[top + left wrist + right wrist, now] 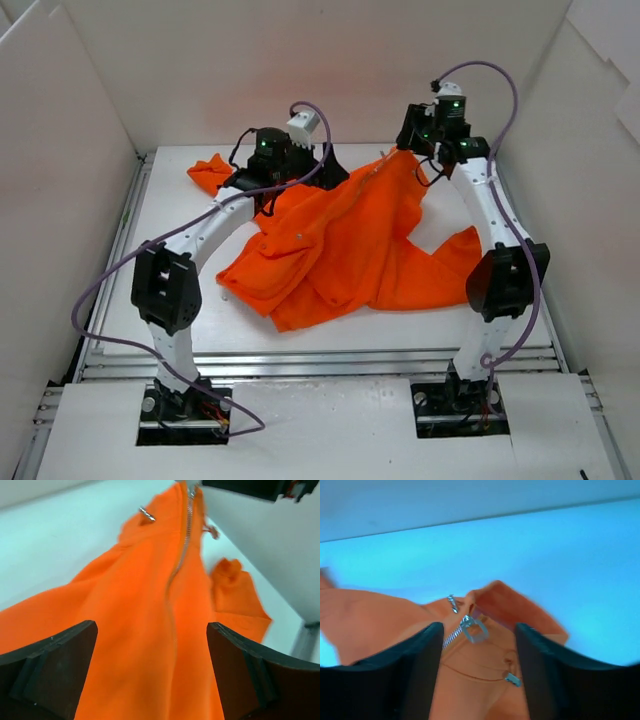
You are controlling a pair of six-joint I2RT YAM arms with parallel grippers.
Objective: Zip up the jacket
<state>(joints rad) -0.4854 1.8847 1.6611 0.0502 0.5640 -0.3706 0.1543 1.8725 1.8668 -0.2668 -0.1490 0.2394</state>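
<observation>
Desk (400,330) first: orange jacket (350,240) sprawled mid-desk, collar end hoisted. Over the cloth the left jaws gape wide, holding nothing; the right jaws are half open at that collar end. With the zipper (186,537) unanchored below, a tug on the slider (472,628) may just bunch fabric.

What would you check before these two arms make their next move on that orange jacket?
1. The small bright orange fabric jacket lies flat: not ok, it is crumpled and folded.
2. The silver zipper slider is in sight: ok, it sits between the fingers of the right gripper.
3. The right gripper has a firm hold on the fabric: not ok, its jaws are half open.
4. The left gripper is ready: ok, it is open, astride the zipper line.
5. The zipper is closed along its whole length: cannot tell.
</observation>
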